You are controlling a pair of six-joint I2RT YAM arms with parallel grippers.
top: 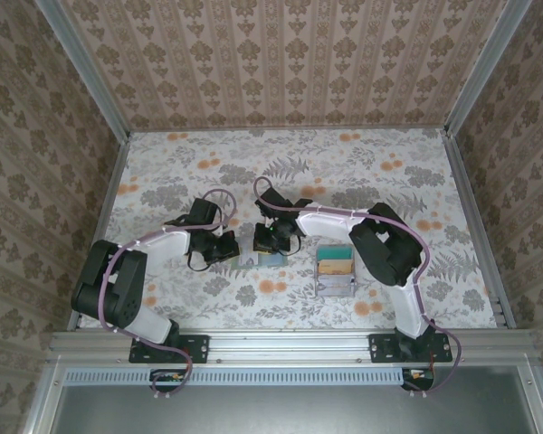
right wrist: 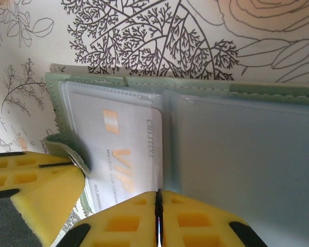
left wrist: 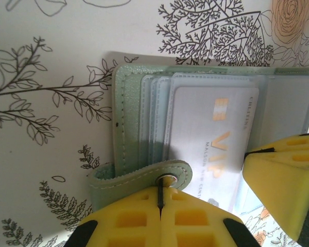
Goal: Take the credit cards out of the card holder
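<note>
On the flower-printed table point(top: 163, 172), toward 6 o'clock from its centre, we list these items.

1. A small flat grey-green bifold card holder point(top: 270, 259), lying open and flat, clear plastic sleeves up. It is placed so because the cards come out only with the flap open.
2. A white plastic card point(left wrist: 208, 128) with gold chip and "VIP" lettering, seated in the top sleeve; not yet drawn out.
3. The left gripper point(left wrist: 159, 198), at 9 o'clock of the holder, pads pressed together on the holder's stitched snap strap point(left wrist: 144, 177). We judge this an anchoring hold, so the holder cannot slide.
4. The right gripper point(right wrist: 157, 211), at 12 o'clock of the holder, pads slightly apart at the card's edge. We cannot tell whether card or sleeve sits between them.
5. A grey box-like tray point(top: 337, 287) at 3 o'clock, near the holder but apart: we judge it the likely receiving place.
</note>
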